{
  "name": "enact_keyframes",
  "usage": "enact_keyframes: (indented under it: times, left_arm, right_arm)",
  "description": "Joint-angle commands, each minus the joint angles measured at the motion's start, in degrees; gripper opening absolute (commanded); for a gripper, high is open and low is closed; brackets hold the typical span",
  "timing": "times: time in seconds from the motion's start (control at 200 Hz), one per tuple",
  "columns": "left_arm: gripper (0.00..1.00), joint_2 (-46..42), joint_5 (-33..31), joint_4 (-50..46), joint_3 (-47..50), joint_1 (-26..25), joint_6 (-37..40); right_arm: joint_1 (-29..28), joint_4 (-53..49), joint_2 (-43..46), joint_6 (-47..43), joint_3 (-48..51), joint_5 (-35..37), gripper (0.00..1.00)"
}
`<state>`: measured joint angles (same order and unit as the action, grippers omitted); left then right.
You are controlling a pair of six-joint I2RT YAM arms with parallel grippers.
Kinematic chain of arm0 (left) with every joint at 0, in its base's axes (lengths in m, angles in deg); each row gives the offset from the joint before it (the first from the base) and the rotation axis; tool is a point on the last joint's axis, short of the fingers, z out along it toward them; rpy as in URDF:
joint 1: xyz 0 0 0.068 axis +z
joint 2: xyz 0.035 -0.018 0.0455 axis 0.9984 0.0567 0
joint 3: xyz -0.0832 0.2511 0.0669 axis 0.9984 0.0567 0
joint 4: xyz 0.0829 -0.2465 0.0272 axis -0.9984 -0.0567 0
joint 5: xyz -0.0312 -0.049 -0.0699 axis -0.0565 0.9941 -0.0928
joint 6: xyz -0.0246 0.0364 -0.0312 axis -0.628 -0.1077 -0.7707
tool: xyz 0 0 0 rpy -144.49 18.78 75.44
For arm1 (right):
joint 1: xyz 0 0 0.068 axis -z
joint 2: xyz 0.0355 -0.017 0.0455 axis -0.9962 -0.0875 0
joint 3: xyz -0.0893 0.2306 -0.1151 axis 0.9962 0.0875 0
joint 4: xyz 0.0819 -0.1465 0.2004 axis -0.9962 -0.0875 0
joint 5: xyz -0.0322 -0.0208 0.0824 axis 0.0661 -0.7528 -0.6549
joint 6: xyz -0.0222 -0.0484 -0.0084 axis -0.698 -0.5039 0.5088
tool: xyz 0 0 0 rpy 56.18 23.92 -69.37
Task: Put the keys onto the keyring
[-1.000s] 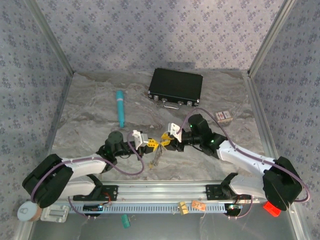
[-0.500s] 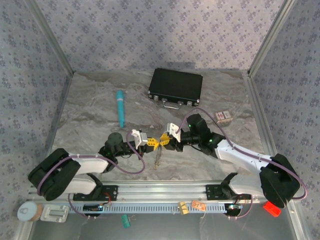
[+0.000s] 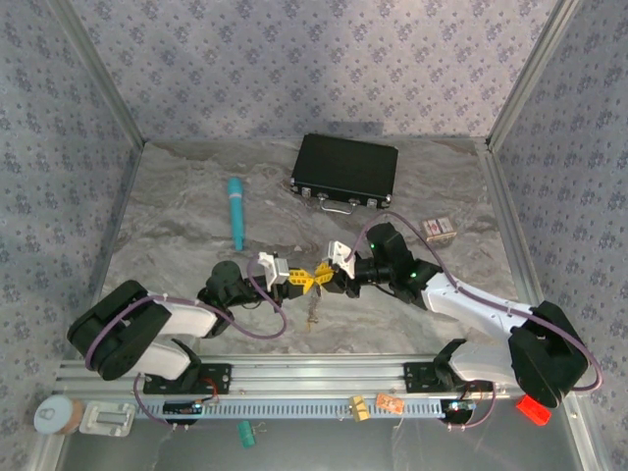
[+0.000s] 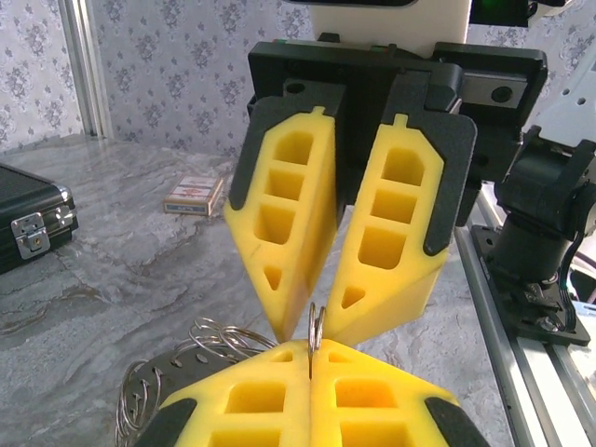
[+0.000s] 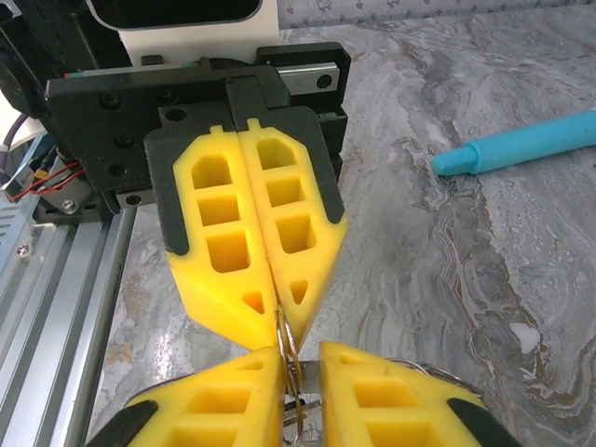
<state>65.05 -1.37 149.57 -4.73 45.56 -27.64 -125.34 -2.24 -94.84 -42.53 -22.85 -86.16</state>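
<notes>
Keyring (image 4: 315, 331) upright in pinch of left tool (image 4: 310, 361) (right tool (image 5: 300, 357) astride)

Left end effector (image 3: 297, 281) and right end effector (image 3: 326, 275) meet tip to tip, front centre of the grey marbled desk (image 3: 177, 245). Thin silvery metal keyring (image 4: 315, 337) sits between the tips, pinched by the left one. Teal plastic pen (image 3: 235, 211) lies behind, to the left. Black rectangular hard case (image 3: 345, 172) is at far centre. Small printed card box (image 3: 440, 229) is on the right, beyond the right arm.
</notes>
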Motion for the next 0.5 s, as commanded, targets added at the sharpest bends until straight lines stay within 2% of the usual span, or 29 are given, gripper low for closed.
enact_keyframes:
  times: [0.0, 0.085, 0.145, 0.195, 0.215, 0.335, 0.495]
  left_arm:
    - [0.0, -0.01, 2.56, 5.92, -0.61, 0.32, -1.29]
    - [0.01, -0.22, 2.08, 5.49, -0.73, 0.32, -1.67]
    - [0.12, -0.91, 0.51, 2.74, -1.12, 0.31, -1.39]
    - [0.26, -1.9, -1.04, -0.74, -1.41, 0.31, -0.62]
    - [0.29, -2.49, -1.57, -2.25, -1.73, 0.31, -0.06]
    - [0.36, -6.13, -2.49, -13.58, -4.56, -0.02, 4.46]
    - [0.33, -9.83, -1.48, -25.35, -6.7, -0.24, 10.01]
  right_arm:
    - [0.37, -1.46, -0.7, -1.23, -2.37, -1.11, 0.1]
    - [0.37, -2.51, -0.79, -1.66, -3.56, -1.75, 0.0]
    - [0.3, -4.36, -0.64, -2.34, -4.64, -1.61, 0.0]
    - [-0.17, -7.37, -0.61, -3.75, -5.83, -0.31, 0.0]
    - [-0.51, -9.15, -0.62, -4.85, -6.62, 0.6, 0.0]
    - [-2.36, -20.7, -0.88, -10.71, -10.95, 6.82, 0.0]
    - [-3.54, -28.92, -0.52, -14.8, -14.21, 11.25, 0.0]
